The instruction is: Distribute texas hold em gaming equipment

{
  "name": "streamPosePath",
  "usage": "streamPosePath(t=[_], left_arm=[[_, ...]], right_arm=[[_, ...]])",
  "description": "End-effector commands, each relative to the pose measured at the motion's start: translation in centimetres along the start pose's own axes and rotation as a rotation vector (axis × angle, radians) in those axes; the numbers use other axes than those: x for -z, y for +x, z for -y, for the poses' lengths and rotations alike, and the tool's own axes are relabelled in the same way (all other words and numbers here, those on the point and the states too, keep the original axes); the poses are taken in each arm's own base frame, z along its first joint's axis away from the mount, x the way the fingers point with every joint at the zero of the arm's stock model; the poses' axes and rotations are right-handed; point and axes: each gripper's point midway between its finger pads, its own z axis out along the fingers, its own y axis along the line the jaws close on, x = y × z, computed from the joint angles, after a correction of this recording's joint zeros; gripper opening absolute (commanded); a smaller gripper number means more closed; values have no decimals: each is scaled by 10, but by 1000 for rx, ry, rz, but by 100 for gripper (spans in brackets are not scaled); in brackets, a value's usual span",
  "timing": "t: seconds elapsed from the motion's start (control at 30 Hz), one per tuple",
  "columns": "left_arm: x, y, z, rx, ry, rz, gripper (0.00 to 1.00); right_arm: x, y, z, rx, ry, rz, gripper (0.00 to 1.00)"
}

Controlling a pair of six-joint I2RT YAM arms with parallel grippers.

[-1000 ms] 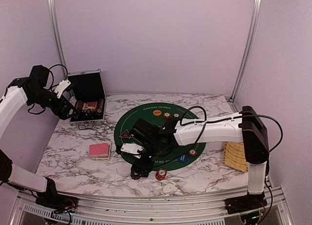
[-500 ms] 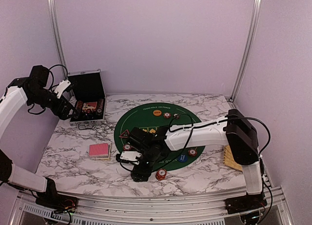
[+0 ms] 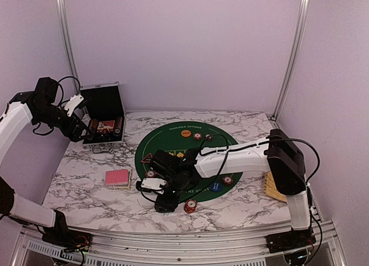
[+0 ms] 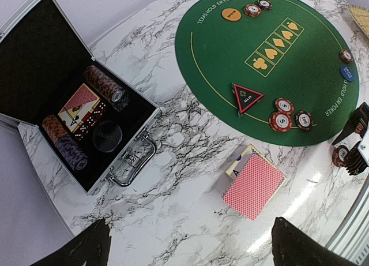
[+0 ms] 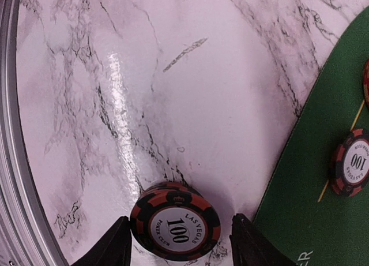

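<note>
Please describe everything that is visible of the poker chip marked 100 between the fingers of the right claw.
The chip is round, with a rim of orange-red and black blocks and a white centre printed 100, LAS VEGAS. It looks like hard plastic. Its side looks thick, so it may be a short stack. It lies flat on the marble table, off the green mat. It sits between the open fingers of the right claw; one finger is near its rim, but contact is unclear.

Bright, even light; tabletop (image 5: 118,87) glare
</note>
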Motion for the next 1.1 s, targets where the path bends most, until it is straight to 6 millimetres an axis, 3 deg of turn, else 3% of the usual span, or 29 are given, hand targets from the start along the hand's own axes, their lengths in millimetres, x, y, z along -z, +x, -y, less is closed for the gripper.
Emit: streamPosePath(t=[0.0,0.27,0.43,0.7,0.83,1.07], left_arm=[[7,2,7,-7,4,-8,99],[8,3,6,-7,-2,-12,99],[9,3,6,-8,-3,-10,99],[10,2,6,-9,-5,-8,99],[9,2,6,-9,-4,-8,99],[11,1,6,-12,-8,-5,99]], right_arm=[[-4,-7,-7,19,-16,16,57],[-11,-5,-10,22,-28,5,52],[-12,-4,-10,20,-27,3,44],[7,-18,-11,28,-18,49,32],[16,-23,-13,29,-18,63,34],[12,-18,-12,24,-21,43,50]])
